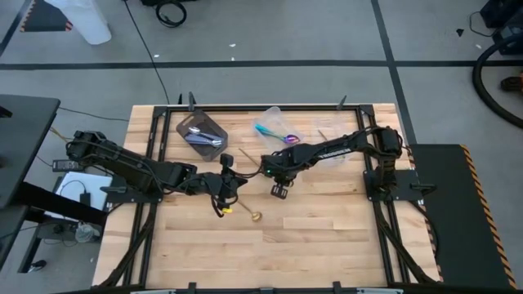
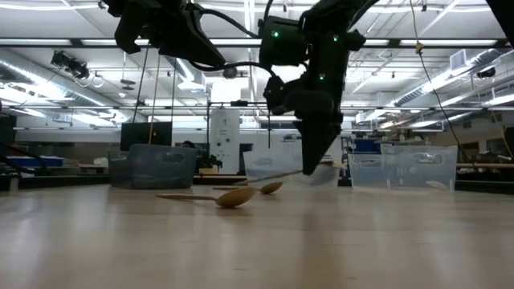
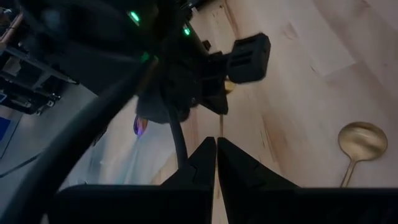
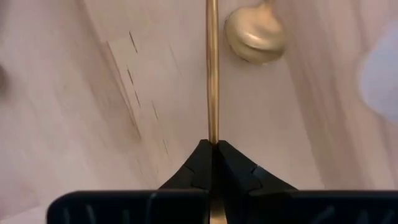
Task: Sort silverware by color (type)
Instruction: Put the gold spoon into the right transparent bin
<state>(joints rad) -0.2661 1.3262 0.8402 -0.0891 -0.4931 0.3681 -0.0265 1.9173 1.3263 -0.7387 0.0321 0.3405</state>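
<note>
**Right jaws pinching a gold spoon near mid-worktop**

My right gripper (image 4: 212,148) has its jaws clenched on the thin handle of a gold spoon (image 4: 212,68), the shaft running straight out from between my fingertips. In the low view that spoon (image 2: 271,178) is tilted, its far end down near the wood and the gripped end raised. Just past it lies a second gold spoon bowl (image 4: 256,36) resting on the worktop (image 1: 327,237).

My left gripper (image 3: 216,152) hangs close by, a little toward the left edge from the right one, jaws clenched together on nothing. Another gold spoon (image 3: 359,144) lies flat on the boards beside it; from above it sits (image 1: 248,213) near the middle of the worktop, slightly toward the front edge.

Toward the back edge, a dark tub (image 1: 202,133) holds silver spoons (image 1: 198,137). To its right, a clear tub (image 1: 276,121) lies by the blue-purple spoons with teal handles (image 1: 278,134); whether they rest inside it I cannot tell.
</note>
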